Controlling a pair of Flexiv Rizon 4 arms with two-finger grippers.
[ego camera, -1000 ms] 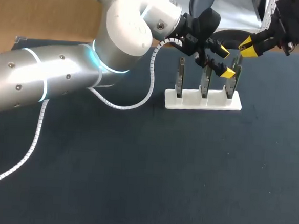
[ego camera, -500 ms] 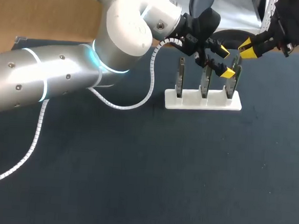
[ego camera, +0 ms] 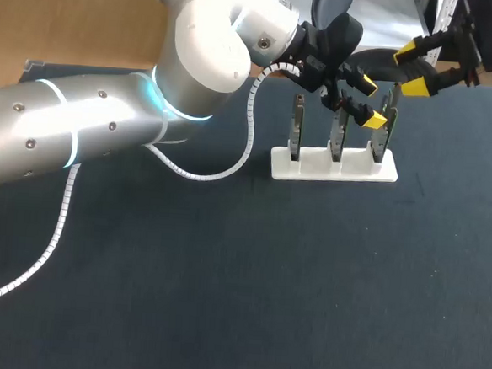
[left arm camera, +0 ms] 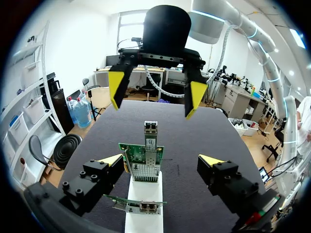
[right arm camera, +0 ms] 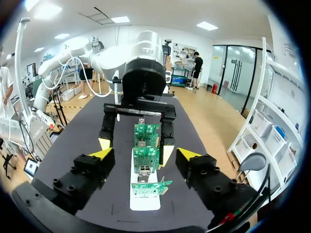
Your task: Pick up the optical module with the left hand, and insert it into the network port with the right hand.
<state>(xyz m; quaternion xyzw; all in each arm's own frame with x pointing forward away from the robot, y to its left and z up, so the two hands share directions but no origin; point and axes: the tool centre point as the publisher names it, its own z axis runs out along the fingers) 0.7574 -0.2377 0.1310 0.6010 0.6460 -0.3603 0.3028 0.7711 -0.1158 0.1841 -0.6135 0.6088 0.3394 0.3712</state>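
A white stand (ego camera: 333,168) holds three upright green boards in a row. The silver optical module (left arm camera: 150,138) sticks up out of the port on top of the end board (left arm camera: 142,164), at the stand's right end (ego camera: 392,98) in the head view. My left gripper (ego camera: 370,101) is open and empty, its yellow tips on either side of that board in the left wrist view (left arm camera: 162,160). My right gripper (ego camera: 413,69) hangs open just above and beyond the module, holding nothing. The left wrist view shows it (left arm camera: 155,96) facing the left gripper over the module. In the right wrist view the right gripper (right arm camera: 143,155) spreads wide over the boards.
The left arm's white spiral cable (ego camera: 231,162) drapes onto the dark table (ego camera: 248,277) left of the stand. The two grippers face each other closely over the stand's right end.
My right gripper, shut by the module's top in the earlier frames, has spread its fingers wide and let go of it. The module stays upright in the board. The left arm has not moved.
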